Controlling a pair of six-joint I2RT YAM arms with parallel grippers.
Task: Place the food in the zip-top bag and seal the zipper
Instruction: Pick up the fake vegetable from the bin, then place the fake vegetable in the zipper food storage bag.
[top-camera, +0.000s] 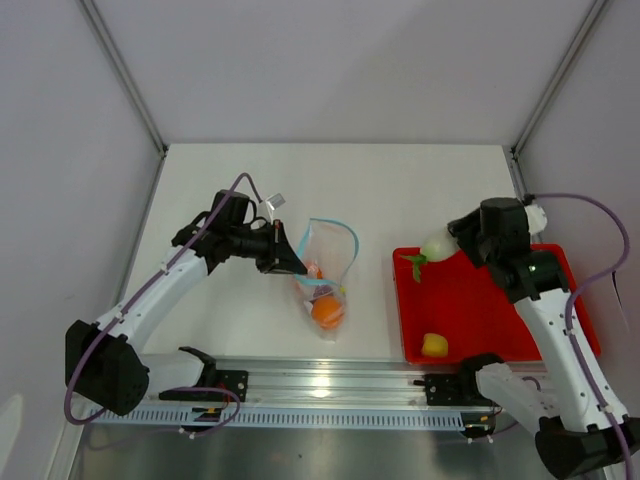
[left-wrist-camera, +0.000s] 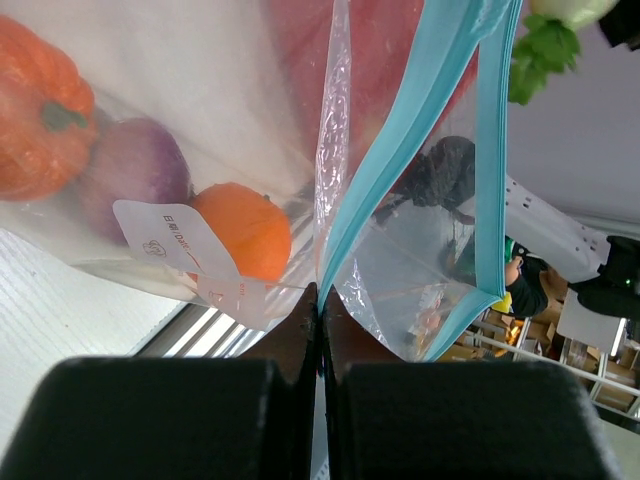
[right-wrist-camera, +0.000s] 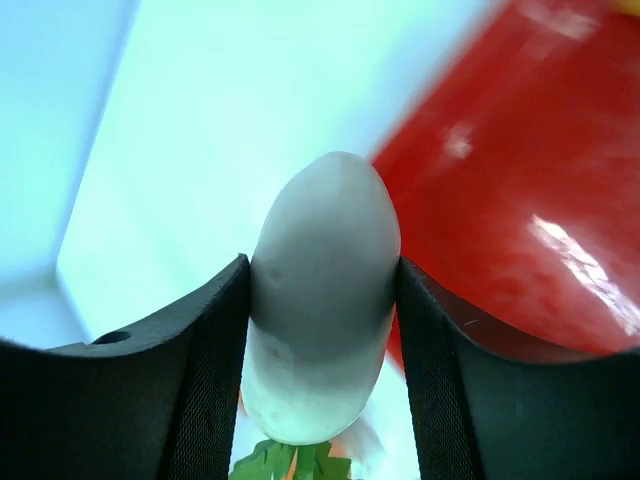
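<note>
The clear zip-top bag (top-camera: 328, 262) hangs open in mid-table, its light-blue zipper (left-wrist-camera: 400, 150) spread in a loop. My left gripper (top-camera: 290, 263) is shut on the bag's left edge beside the zipper, fingers (left-wrist-camera: 300, 325) pressed together. Through the plastic show an orange pumpkin (left-wrist-camera: 40, 110), a purple onion and an orange round fruit (left-wrist-camera: 240, 230), with the white label patch (left-wrist-camera: 175, 240) in front. My right gripper (right-wrist-camera: 322, 265) is shut on a white piece (right-wrist-camera: 325, 290) with green leaves, held above the red tray's far left corner (top-camera: 435, 247). A yellow piece (top-camera: 434, 345) lies in the tray.
The red rectangular tray (top-camera: 500, 300) sits at the right, under my right arm. A metal rail (top-camera: 320, 390) runs along the near edge. White walls close in the table on the left, back and right.
</note>
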